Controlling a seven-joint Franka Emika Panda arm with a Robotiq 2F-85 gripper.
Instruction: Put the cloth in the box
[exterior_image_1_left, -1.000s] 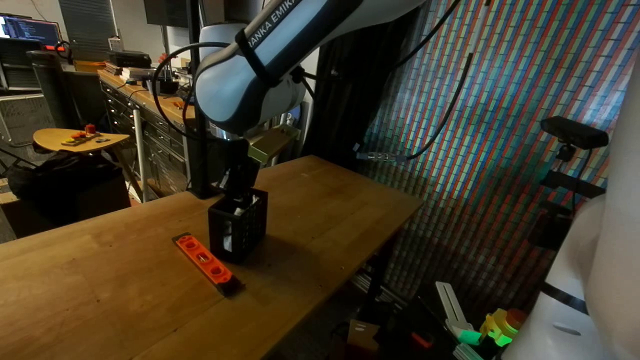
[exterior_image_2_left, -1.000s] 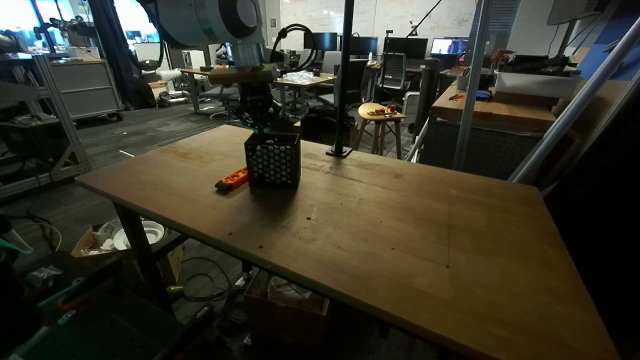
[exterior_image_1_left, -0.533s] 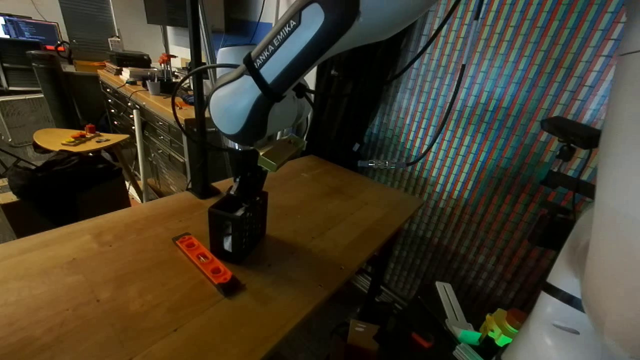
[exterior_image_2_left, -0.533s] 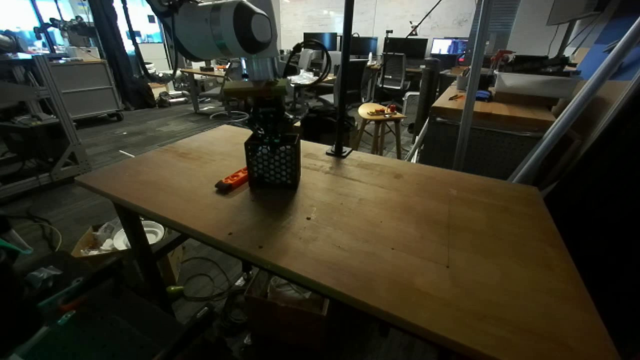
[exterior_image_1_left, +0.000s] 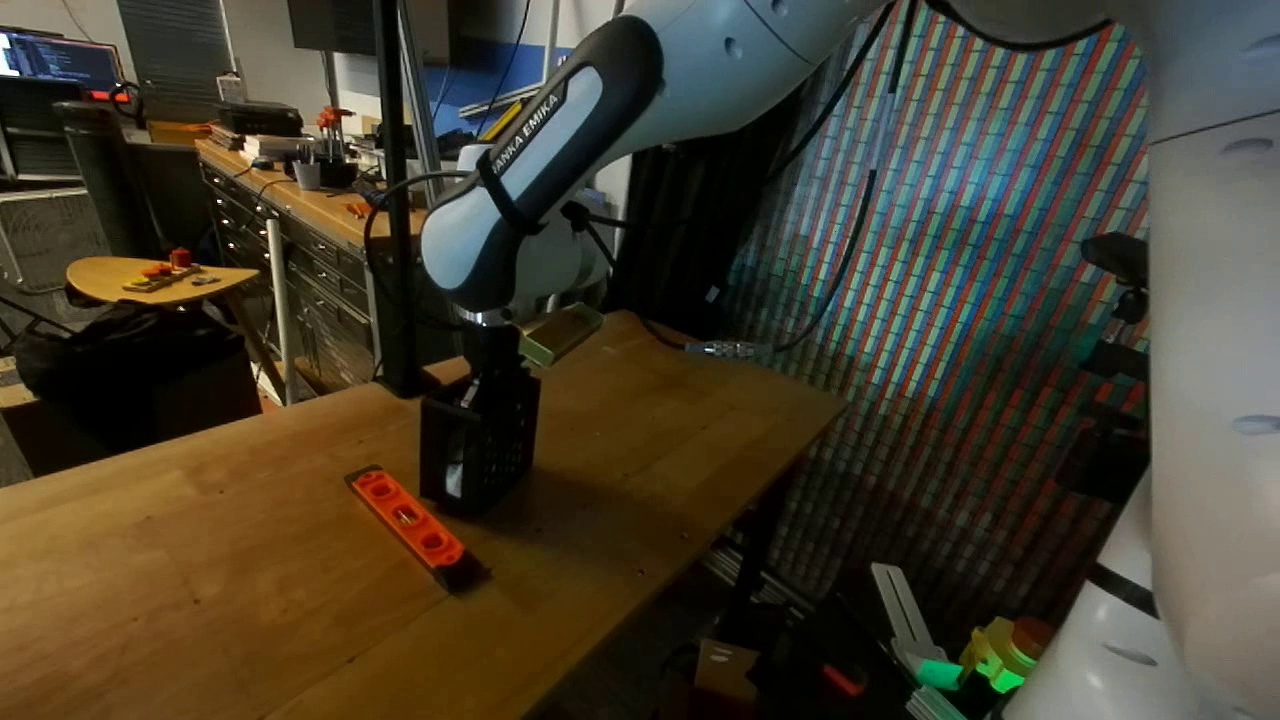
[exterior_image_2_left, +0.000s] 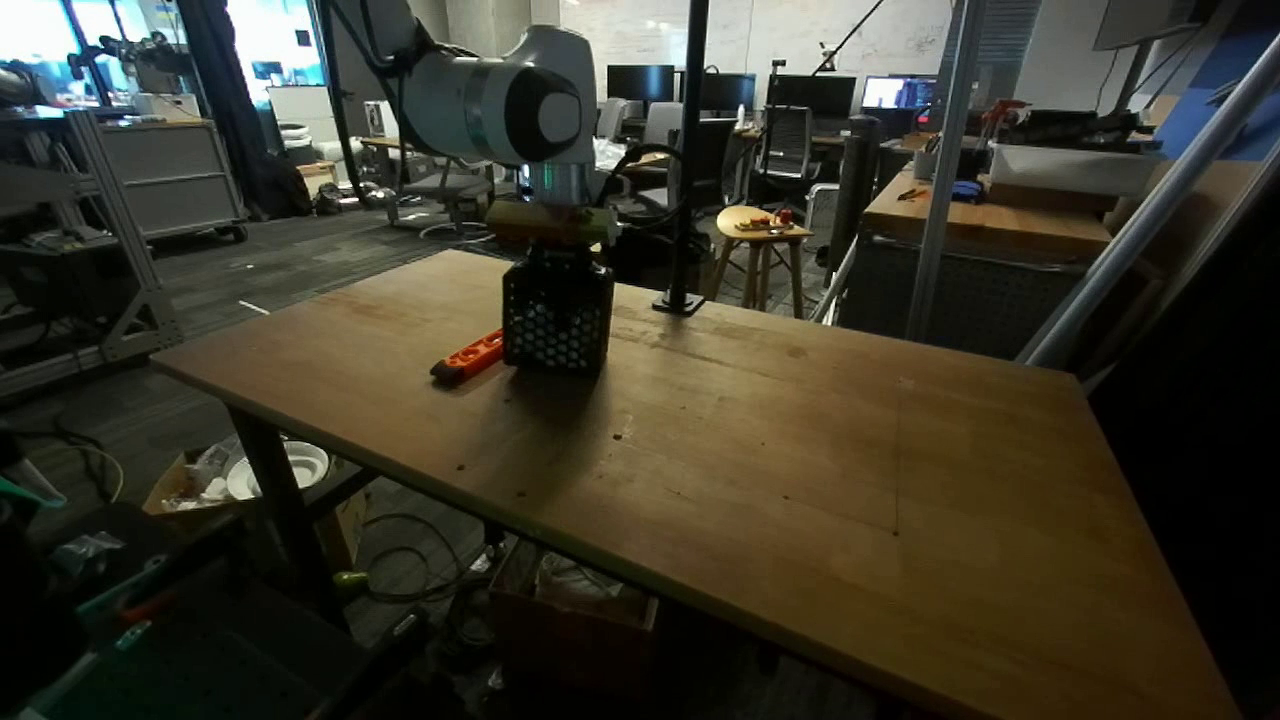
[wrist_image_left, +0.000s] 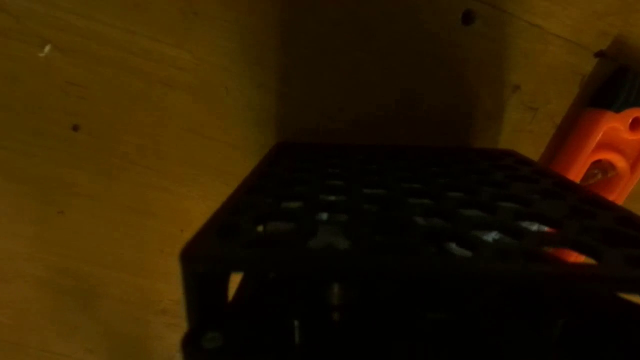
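The box (exterior_image_1_left: 490, 450) hides the fingers and much of the cloth (exterior_image_1_left: 454, 478).

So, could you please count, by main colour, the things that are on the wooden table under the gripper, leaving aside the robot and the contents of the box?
Black: 2, the perforated box and the upright post
Orange: 1, the spirit level
Total: 3

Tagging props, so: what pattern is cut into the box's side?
The black box has a honeycomb of hexagonal holes; clearest in an exterior view.
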